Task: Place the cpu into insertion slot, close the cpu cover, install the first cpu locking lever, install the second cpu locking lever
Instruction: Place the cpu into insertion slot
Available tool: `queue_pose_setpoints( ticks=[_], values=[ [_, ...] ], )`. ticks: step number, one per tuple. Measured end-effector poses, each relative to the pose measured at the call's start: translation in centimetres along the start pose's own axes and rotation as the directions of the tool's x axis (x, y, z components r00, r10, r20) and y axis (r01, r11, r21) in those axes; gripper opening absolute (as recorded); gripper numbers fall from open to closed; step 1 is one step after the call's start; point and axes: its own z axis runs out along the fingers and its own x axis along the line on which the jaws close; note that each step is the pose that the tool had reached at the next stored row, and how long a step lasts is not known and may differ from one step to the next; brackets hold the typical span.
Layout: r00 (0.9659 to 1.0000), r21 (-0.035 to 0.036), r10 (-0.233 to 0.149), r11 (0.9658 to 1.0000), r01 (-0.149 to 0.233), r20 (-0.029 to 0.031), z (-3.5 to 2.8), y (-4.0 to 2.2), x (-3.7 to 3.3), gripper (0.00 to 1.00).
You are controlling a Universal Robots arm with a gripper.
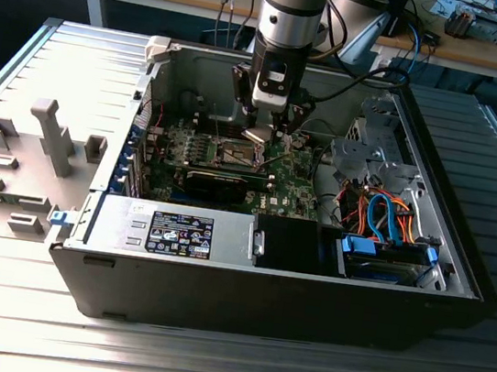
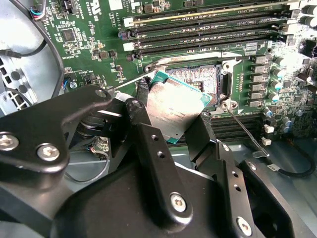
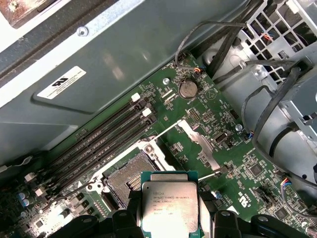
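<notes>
My gripper (image 1: 266,126) is shut on the cpu (image 2: 176,106), a flat square chip with a silver face and green edge. Its black fingers (image 2: 142,111) clamp two opposite sides. The cpu (image 3: 170,203) hangs tilted just above the insertion slot (image 3: 130,176), a dark square socket with a silver rim on the green board. The slot (image 2: 195,77) lies open and partly hidden behind the chip. The cpu cover (image 3: 199,141) is swung up and away beside the socket. Two thin wire levers (image 2: 243,128) stand free of their catches.
The work sits inside an open computer case (image 1: 262,290). Long black memory slots (image 3: 99,144) run beside the socket. A grey drive cage (image 1: 375,139) with bundled cables (image 1: 383,219) fills the exterior view's right. Grey fixtures (image 1: 47,135) stand outside at the exterior view's left.
</notes>
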Motion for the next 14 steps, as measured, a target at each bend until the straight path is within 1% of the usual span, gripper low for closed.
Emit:
queue_pose_setpoints(
  ticks=[14],
  values=[
    [0.9999,0.0007,0.011,0.9999,-0.011,0.0009,0.0,0.0,0.0,0.54]
  ],
)
